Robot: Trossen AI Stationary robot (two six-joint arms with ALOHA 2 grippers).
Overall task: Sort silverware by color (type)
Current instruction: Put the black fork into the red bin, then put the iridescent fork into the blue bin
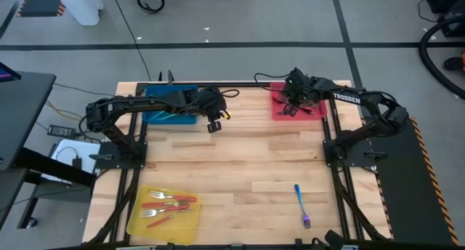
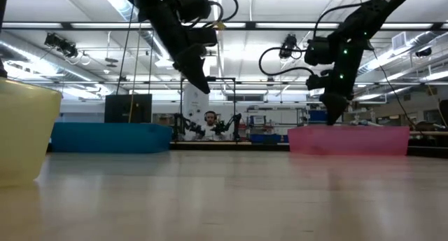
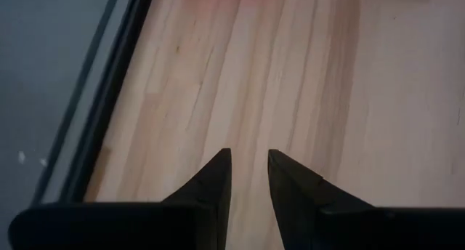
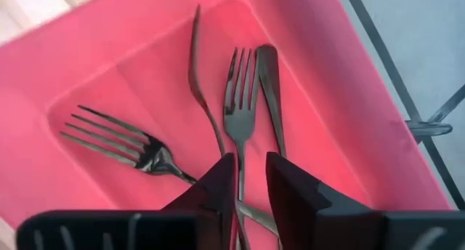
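Right then, your right gripper hung over the red tray at the table's far right, its fingers slightly apart and holding nothing, just above the dark forks lying inside. Those dark pieces lay side by side, one fork angled across the others. Your left gripper waited above bare wood beside the blue tray, fingers a little apart and empty. Red-handled forks lay in the yellow tray at near left. One iridescent fork lay alone on the table at near right, its long axis running near to far, tines nearest you.
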